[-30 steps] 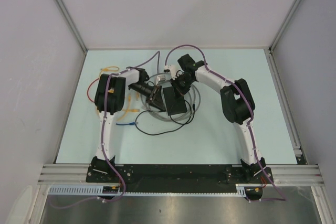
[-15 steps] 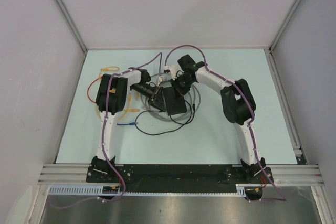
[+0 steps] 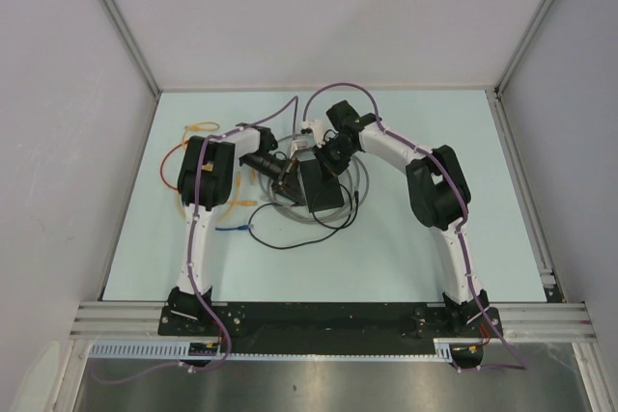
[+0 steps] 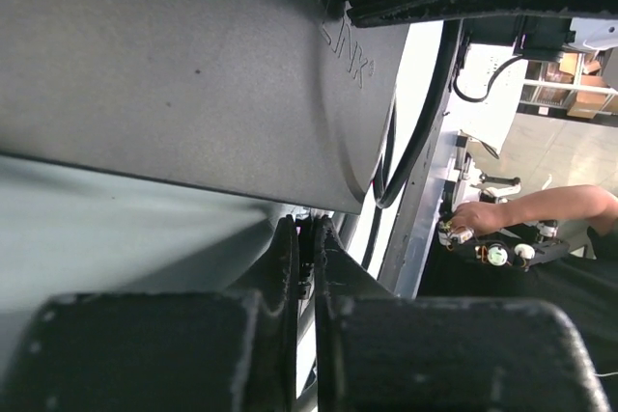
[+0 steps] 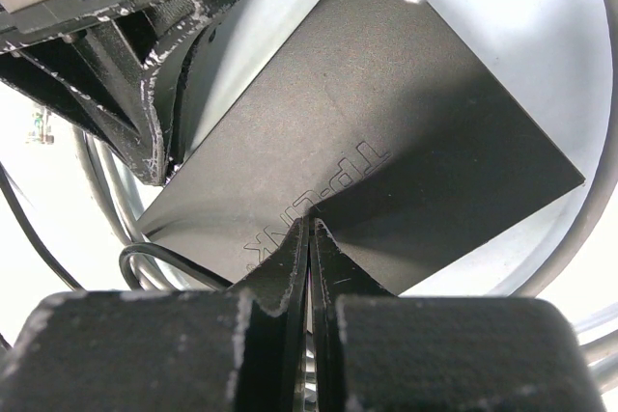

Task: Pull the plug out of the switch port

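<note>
Switch [image 5: 406, 113] lettering [image 5: 314, 202] shows in wrist views, not overhead.

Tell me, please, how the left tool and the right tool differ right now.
The left tool meets the switch at its edge, while the right tool sits over its lettered top. The left tool's fingers are shut; the right tool's tips touch. Both are close against the switch.
</note>
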Robot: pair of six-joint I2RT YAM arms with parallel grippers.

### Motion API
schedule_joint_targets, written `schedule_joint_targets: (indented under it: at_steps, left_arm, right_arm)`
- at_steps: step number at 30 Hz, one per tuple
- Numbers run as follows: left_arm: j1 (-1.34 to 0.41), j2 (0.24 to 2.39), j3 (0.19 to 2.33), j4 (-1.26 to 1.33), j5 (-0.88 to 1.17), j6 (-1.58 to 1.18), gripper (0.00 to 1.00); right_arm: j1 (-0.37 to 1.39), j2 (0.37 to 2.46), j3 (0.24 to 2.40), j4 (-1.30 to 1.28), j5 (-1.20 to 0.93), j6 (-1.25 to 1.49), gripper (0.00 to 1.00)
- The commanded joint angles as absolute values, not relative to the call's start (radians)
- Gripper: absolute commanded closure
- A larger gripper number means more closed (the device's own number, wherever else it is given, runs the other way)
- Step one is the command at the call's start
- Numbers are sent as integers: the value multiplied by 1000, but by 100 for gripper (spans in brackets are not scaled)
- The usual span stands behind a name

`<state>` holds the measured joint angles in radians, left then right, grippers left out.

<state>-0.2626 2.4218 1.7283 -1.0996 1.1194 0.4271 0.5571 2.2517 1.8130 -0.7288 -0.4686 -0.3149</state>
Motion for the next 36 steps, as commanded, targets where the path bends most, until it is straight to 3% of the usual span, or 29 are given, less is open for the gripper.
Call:
schedule_joint_targets:
  at_steps: [1, 5, 15, 23, 36]
  left_arm:
    - [-272, 2450, 1810, -1115, 1101, 449, 100]
    - [-264, 2487, 1894, -1190, 1117, 474, 100]
    - [-270, 2479, 1816, -1181, 1109, 515, 100]
    - [-241, 2516, 1963, -1207, 1043, 505, 100]
    - [-245, 2491, 1880, -1203, 1017, 557, 100]
  right_arm:
    - [569, 2395, 1717, -891, -276, -357, 98]
    - [569, 2398, 1718, -891, -278, -357, 98]
    - [565, 2401, 1724, -893, -275, -356, 98]
    - [563, 2410, 1736, -896, -281, -353, 98]
    - [557, 2418, 1741, -896, -282, -347, 98]
